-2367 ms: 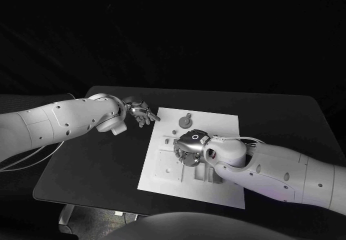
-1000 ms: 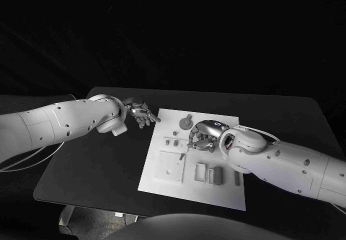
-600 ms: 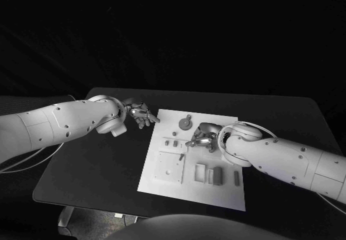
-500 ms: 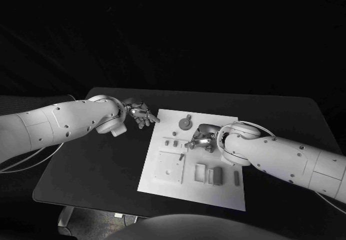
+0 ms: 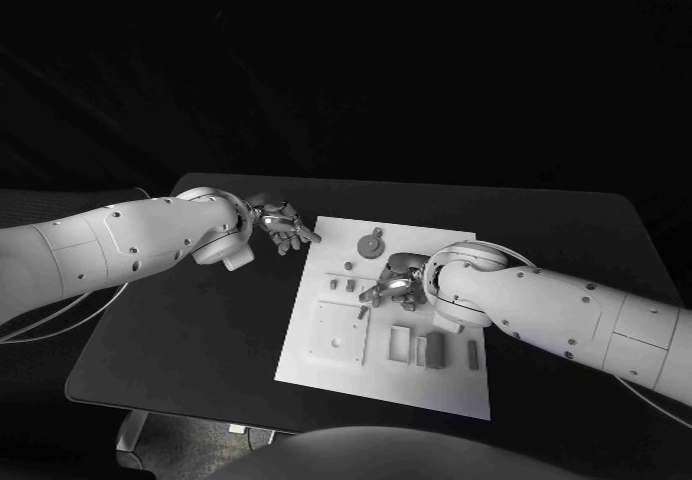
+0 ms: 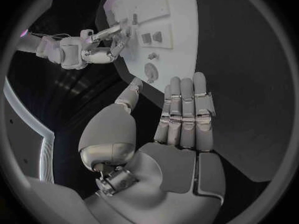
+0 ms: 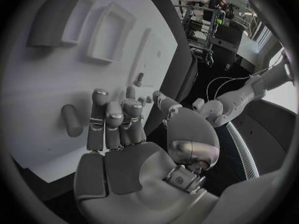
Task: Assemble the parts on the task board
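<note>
The white task board (image 5: 325, 360) lies in the middle of the black table. On it are a round disc part (image 5: 372, 243), several small pegs (image 5: 340, 285) and rectangular blocks (image 5: 430, 350). My right hand (image 5: 398, 280) hovers low over the board's middle, fingers half curled toward the pegs. In the right wrist view this hand (image 7: 118, 129) has nothing between its fingers, and a short peg (image 7: 72, 120) lies on the board (image 7: 37, 84) just beside them. My left hand (image 5: 283, 228) hangs open, fingers straight, off the board's far left corner; the left wrist view shows that hand (image 6: 184, 117) holding nothing.
A raised square plate (image 5: 339, 332) sits in the board's near left part. Bare black table (image 5: 188, 320) spreads to the left of the board, with an about equally wide stretch to its right. The left wrist view takes in my right hand (image 6: 93, 47) over the board (image 6: 159, 10).
My right hand stayed over the board's middle, turning and shifting a little. The left hand has stayed put.
</note>
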